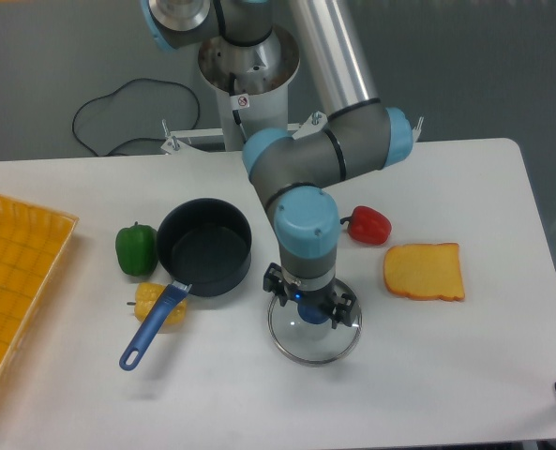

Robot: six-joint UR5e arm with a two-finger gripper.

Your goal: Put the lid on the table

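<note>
**Lid flat on worktop, claw right above its knob**

Glass lid (315,330) lying flat on white worktop (465,375), near front-centre, at about 4 o'clock from the saucepan (204,247). Silver rim visible all round the front arc; blue knob partly seen under the tool. Claw (311,307) pointing straight down over lid centre, fingers spread above the knob, not pinching it. Arm reaching down from base at 12 o'clock, blue-capped wrist directly over the lid.

Saucepan uncovered, dark inside, blue handle (153,326) pointing to 7 o'clock. Green pepper (135,247) just beside pan at 9 o'clock. Yellow pepper (152,300) partly under the handle, touching it. Red pepper (369,225) at 1 o'clock from lid, near the arm's wrist. Slice of toast (425,271) at 3 o'clock from lid, well apart from pan. Yellow gridded tray (15,281) at far left edge, cut off by frame. Black cable (118,98) looping on floor behind worktop, at 11 o'clock.
</note>
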